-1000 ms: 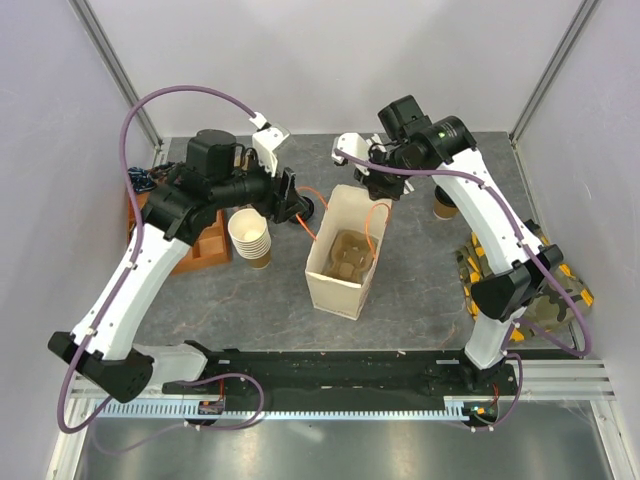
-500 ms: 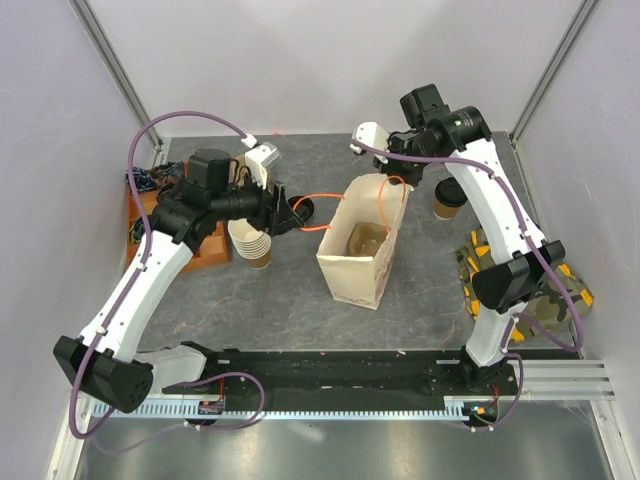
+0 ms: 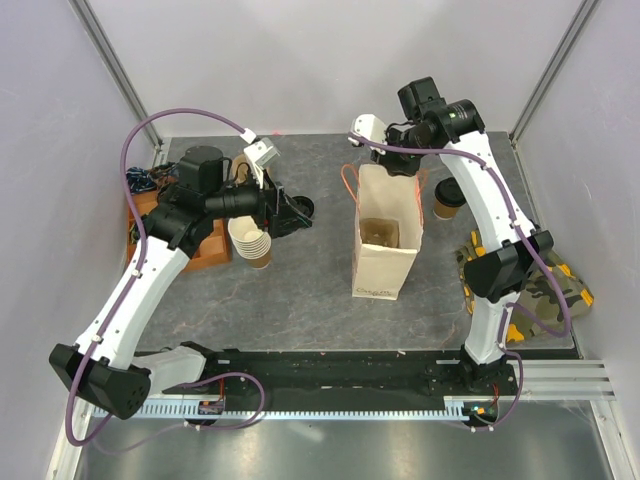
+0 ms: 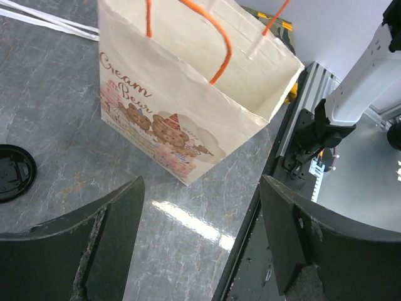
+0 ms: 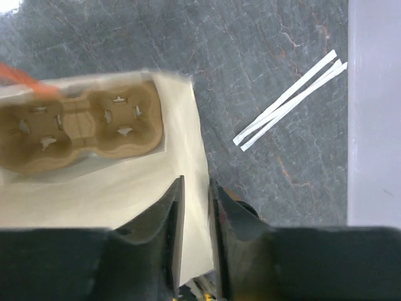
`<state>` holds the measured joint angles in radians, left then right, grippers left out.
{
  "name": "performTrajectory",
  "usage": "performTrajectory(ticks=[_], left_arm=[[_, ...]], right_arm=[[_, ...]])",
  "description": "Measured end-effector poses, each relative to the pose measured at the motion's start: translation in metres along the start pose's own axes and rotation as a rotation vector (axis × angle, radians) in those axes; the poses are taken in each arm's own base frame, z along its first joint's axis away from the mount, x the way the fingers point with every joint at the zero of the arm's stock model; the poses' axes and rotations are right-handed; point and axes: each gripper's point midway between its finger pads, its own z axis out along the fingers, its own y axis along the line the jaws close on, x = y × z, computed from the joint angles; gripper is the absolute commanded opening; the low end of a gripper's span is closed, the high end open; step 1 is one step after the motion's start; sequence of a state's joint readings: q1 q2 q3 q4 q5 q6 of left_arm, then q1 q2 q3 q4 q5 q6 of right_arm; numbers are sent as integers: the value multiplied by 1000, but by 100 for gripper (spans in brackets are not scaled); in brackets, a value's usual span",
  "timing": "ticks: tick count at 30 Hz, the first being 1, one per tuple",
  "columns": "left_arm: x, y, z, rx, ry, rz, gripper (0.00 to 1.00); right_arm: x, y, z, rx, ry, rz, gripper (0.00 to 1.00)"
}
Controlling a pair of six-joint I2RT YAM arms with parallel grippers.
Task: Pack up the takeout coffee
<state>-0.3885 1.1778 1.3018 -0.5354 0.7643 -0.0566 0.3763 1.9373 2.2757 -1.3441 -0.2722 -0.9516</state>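
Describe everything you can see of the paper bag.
The paper bag is cream, with orange cord handles and a printed bear picture under the words Cream Bear. It stands upright and open on the grey table, between the arms. A brown moulded cup carrier lies at its bottom. The right pincer straddles its top rim; whether it grips, unclear.

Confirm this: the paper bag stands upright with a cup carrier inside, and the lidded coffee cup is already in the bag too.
Not the cup. The lidded coffee cup stands on the table to the right of the paper bag, outside it, as the top view shows. The bag is upright with the cup carrier inside.
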Motion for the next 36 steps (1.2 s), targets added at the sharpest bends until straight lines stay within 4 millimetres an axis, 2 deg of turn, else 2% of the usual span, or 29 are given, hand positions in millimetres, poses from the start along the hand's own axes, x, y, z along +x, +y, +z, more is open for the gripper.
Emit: performTrajectory(ticks=[2,3,5,8,12,15,17,20,23,26,28,30,36], left_arm=[[-1,0,0,-1,-3,2,81],[-1,0,0,-2,-5,4,81],[-2,1,0,-4,-7,6,81],[-2,3,1,-14,-7,6,81],[-4,8,3,-31,-6,4,82],[-7,9,3,-36,-9,7,82],[-10,10,3,-42,-14,11,82],[-16,11,3,-51,-22,19,82],[-20,13,4,-56,-27,22,82],[-22,16,6,-59,-25,20,82],[-23,20,8,-66,-23,17,83],[-23,25,10,-79,-20,10,83],[-21,46,11,-118,-11,-31,84]], right_arm=[[-1,-2,0,9,-1,10,55],[-1,-3,-1,16,-4,15,64],[-5,-7,-3,37,-16,26,75],[-15,-16,-10,81,-51,45,86],[-30,-29,-27,150,-121,95,97],[-36,-40,-48,210,-178,153,98],[-34,-50,-71,269,-225,220,98],[-22,-71,-118,396,-299,350,98],[9,-87,-167,527,-344,490,98],[50,-91,-186,595,-313,606,98],[81,-91,-181,607,-254,678,98],[104,-87,-161,576,-191,731,98],[167,-53,-67,393,22,856,98]])
